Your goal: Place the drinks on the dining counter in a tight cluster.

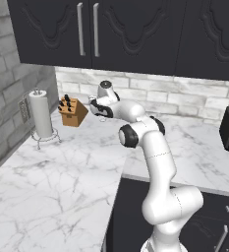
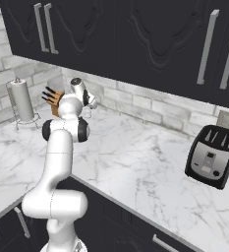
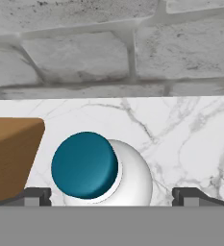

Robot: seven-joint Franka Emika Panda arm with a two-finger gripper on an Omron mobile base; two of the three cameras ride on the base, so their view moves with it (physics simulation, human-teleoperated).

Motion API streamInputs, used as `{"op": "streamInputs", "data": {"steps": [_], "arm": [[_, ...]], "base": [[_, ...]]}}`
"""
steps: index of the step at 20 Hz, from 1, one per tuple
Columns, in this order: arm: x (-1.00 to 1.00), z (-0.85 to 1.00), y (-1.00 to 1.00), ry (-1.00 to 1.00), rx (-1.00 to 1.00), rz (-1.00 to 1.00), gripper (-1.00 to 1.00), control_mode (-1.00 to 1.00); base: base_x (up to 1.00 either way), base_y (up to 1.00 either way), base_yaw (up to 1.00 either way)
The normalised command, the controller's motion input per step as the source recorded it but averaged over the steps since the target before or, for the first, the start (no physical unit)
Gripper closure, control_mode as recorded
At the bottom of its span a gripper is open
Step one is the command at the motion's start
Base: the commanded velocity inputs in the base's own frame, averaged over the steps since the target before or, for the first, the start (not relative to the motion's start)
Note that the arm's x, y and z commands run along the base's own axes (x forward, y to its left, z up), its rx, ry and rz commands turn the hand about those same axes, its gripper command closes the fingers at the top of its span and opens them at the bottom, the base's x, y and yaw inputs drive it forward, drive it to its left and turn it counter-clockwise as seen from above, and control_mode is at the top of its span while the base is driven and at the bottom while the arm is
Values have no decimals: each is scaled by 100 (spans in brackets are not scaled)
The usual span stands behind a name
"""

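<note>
Claw [image 3: 111, 192]: spread wide, nothing held; two dark tips [image 3: 34, 196] far apart at the bottom of the hand view, w/ a bottle between them. In left base view the claw [image 1: 102, 116] hangs low over the back of the surface, close to the wall.
Bottle [image 3: 104, 169]: white rounded body w/ a teal cap, seen from above, right under the claw & between its tips, nearer one tip than the other. Can't tell if the tips touch it. In base views it's mostly hidden behind the hand.
Knife block [image 1: 72, 111]: wood, black handles sticking out, just beside the claw; its brown edge shows in hand view right next to the bottle. Also in right base view [image 2: 53, 99], past the arm's wrist.
Paper-towel roll [image 1: 40, 114]: upright on a wire stand, beyond the knife block from the claw, near the corner of the wall.
Surface [image 1: 52, 187]: white marble w/ grey veins, L-shaped, dark doors below; claw is over its back strip.
Toaster [image 2: 212, 156]: black & silver, well apart from the claw, far along the same surface.
Wall [image 3: 108, 48]: pale grey brick, straight ahead of the claw.
Upper cupboards [image 2: 135, 34]: dark, silver bar handles, above the claw.
Arm [image 1: 155, 162]: white w/ dark joints, bent fwd toward the wall.
</note>
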Motion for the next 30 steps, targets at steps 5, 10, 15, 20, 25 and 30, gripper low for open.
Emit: {"op": "streamInputs", "data": {"steps": [5, 10, 15, 20, 25, 30], "arm": [[15, 0, 0, 0, 1, 0, -100, -100], [0, 6, 0, 0, 4, 0, -100, -100], [0, 6, 0, 0, 4, 0, 100, -100], [0, 4, 0, 0, 4, 0, 100, -100], [0, 2, 0, 0, 3, 0, 100, -100], [-13, 0, -1, -5, 0, 0, 100, -100]], "base": [[0, 0, 0], [0, 0, 0], [0, 0, 0], [0, 0, 0], [0, 0, 0], [0, 0, 0]]}}
